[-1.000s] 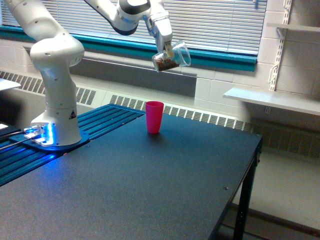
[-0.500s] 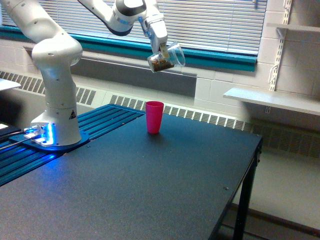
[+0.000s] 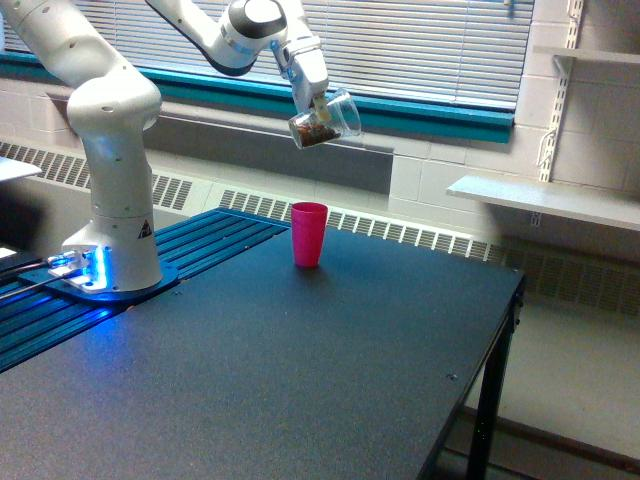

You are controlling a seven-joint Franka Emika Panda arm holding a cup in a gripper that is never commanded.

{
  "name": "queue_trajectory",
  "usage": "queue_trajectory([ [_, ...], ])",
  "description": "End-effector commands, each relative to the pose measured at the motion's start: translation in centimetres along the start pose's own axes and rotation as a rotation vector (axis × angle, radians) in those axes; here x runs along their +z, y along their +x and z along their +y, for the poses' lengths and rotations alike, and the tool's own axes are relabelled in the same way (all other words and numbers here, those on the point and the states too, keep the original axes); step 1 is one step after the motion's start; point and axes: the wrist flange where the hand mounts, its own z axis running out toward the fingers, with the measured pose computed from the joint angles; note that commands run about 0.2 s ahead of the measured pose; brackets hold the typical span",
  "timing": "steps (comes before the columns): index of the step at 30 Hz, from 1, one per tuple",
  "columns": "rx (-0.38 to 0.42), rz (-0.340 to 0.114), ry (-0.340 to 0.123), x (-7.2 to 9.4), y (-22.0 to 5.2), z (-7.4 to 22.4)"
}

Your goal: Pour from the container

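The arm's white base (image 3: pixel 108 190) stands at the bench's (image 3: pixel 330 380) left edge, on a blue ribbed plate (image 3: pixel 200 240) with a blue light at its foot. From there the arm reaches up and across in front of the window blinds (image 3: pixel 420 45).

The gripper (image 3: pixel 318 105) hangs high above the far part of the bench, clenched on the container (image 3: pixel 324 120), 1 small clear cup. The cup is tilted, its mouth turned up toward the exterior view's right and its base lower toward the left, and the brown granules lie heaped in the low end. Nothing appears to be leaving the mouth.

The pink cup (image 3: pixel 309 234) stands upright near the bench's far edge, roughly under the container and well below it, with open air between the 2. It is the only vessel on the bench, so it is the likely target.

The step in hand looks like lining up before the pour. To do it well, the arm would bring the container's mouth over the pink cup's opening and lower it first, since granules dropped from this height may bounce or scatter past the narrow rim. Then the wrist would roll slowly the other way, so the mouth dips and the bits slide out in a thin stream, not 1 lump. The grasp should hold firm through the roll, because a smooth plastic wall may slip.
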Motion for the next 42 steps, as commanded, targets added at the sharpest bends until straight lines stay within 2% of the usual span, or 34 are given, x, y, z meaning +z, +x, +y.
queue_trajectory([
  [1, 0.035, -0.019, -0.006, 0.3, -1.3, 0.4],
  [8, 0.056, -0.045, -0.006, 0.8, -2.9, 0.9],
  [21, 0.043, -0.102, -0.018, 1.8, -6.4, 1.1],
  [42, 0.041, -0.187, -0.020, 4.0, -9.5, 0.8],
])
